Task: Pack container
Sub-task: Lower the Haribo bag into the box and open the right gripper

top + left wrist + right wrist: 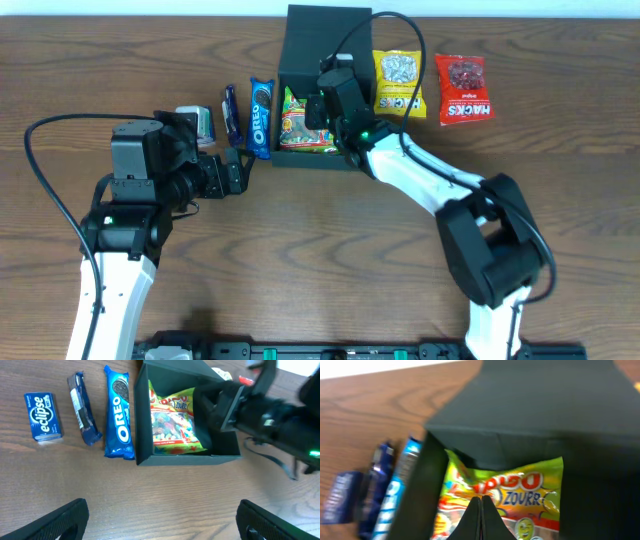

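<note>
Pressing the fingers of the right gripper [481,505] together down to a hairline seam, with the tips aimed at the green-and-yellow gummy bag [520,495]. Not being able to tell whether pinching the wrapper or only touching it. Reaching in from 5 o'clock of the table [300,260] toward 11 o'clock, bending at the elbow, hanging the wrist over the open container [315,160].

Finding the container at 12 o'clock of the table, with the flap lid [330,25] thrown back on the far side. Seeing the gummy bag lying flat inside, toward the 9 o'clock wall.

Spreading the left gripper [162,505] wide apart, holding nothing, hovering over bare wood at 8 o'clock of the container and apart from it. Rising from 7 o'clock of the table, pointing the forearm toward 1 o'clock.

Lying in a row at 9 o'clock of the container:
- Oreo pack [118,412], just beside the wall
- dark bar [82,407]
- Eclipse box [43,416]

Lying at 3 o'clock of the container:
- yellow Hacks packet [398,83]
- red Hacks packet [465,90]
</note>
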Tool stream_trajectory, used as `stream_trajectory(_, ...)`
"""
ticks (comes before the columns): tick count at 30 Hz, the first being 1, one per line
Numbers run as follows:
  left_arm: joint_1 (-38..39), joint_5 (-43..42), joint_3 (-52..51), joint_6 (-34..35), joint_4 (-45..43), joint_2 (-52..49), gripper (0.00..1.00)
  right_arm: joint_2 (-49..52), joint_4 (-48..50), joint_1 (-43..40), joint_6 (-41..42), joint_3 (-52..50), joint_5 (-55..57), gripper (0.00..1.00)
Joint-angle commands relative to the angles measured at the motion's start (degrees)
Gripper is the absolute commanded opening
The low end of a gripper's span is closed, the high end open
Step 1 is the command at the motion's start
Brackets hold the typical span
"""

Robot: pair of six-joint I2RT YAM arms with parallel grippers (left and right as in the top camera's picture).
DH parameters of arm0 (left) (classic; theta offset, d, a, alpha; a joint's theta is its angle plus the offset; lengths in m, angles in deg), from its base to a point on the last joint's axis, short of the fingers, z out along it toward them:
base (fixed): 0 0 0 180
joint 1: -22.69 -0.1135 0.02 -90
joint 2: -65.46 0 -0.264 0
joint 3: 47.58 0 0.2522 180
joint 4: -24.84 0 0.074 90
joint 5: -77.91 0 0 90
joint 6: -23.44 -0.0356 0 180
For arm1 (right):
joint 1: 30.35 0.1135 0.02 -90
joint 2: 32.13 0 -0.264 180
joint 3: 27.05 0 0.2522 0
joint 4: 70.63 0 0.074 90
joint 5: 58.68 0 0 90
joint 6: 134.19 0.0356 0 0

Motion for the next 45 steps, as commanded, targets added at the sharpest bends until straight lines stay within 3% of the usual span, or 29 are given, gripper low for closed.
stream_trajectory(1, -0.09, -0.02, 1.25, -0.81, 0.04, 0.0, 0.95, 2.89, 1.14, -0.81, -1.66, 0.57, -1.38, 0.01)
stream_trajectory(11, -0.09, -0.02, 1.25, -0.79, 0.17, 0.0, 0.95, 11.76, 3.15, -0.79, -1.97, 3.63, -1.84, 0.01)
stream_trajectory(16, -0.09, -0.02, 1.25, -0.79, 0.17, 0.0, 0.95, 12.59, -4.31, -0.96, -3.02, 6.71, -1.14, 0.01)
stream_trajectory(21, -0.09, -0.02, 1.25, -0.79, 0.17, 0.0, 0.95, 12.59, -12.57, -1.18, -9.73, 11.41, -1.14, 0.01)
stream_trajectory(26, -0.09, 0.0, 1.25, -0.81, 0.17, 0.0, 0.95, 11.74, -15.69, -0.83, -10.71, 14.69, -2.25, 0.01)
stream_trajectory(31, -0.09, 0.0, 1.25, -0.81, 0.2, 0.0, 0.95, 3.65, -21.2, -0.79, -10.69, 16.92, -3.93, 0.33)
stream_trajectory(35, -0.09, 0.02, 1.25, -0.81, 0.2, 0.0, 0.95, -3.54, -30.21, -0.96, -9.81, 16.92, -1.33, 0.44)
stream_trajectory(40, -0.09, 0.0, 1.25, -0.81, 0.2, 0.0, 0.95, -7.15, -44.09, -1.86, 1.95, 16.9, 6.36, 0.51)
stream_trajectory(45, -0.09, 0.0, 1.25, -0.81, 0.17, 0.0, 0.95, -6.51, -48.17, -3.5, 7.78, 14.25, 6.21, 0.57)
